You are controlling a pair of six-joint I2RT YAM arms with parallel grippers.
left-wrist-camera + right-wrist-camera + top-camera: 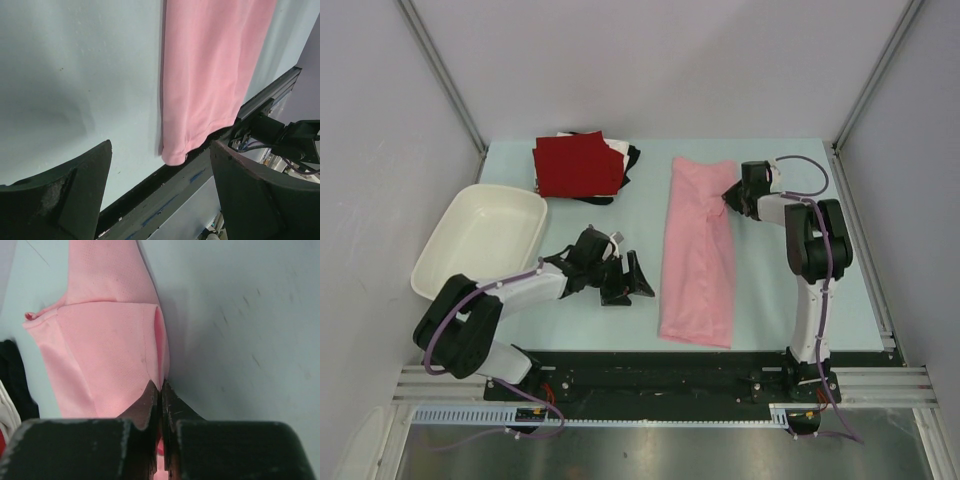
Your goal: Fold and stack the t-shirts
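Two right fingers (142, 412) are pressed flat together. Their tips meet on the folded side edge of the pink shirt (110, 340), and I can see a sliver of pink down the slit between them. I read the right gripper (730, 197) as clamped on that edge, on the shirt's right side toward its far end.

The left gripper (632, 284) has its jaws spread wide with nothing between them. It hangs low over the bare table (760, 290), just left of the shirt's near half and pointing at it. In its wrist view I see the shirt's near left corner beyond the fingers, not touching them.

The pink shirt lies as a long narrow strip running far to near, its near end close to the table's front edge.

Far and left of it, apart, is a stack with a red shirt (578, 165) on top. A white shirt (617, 149) and a black shirt (632, 158) peek out on the side facing the pink shirt. The tub (480, 235) sits well to the left, beyond the left gripper.
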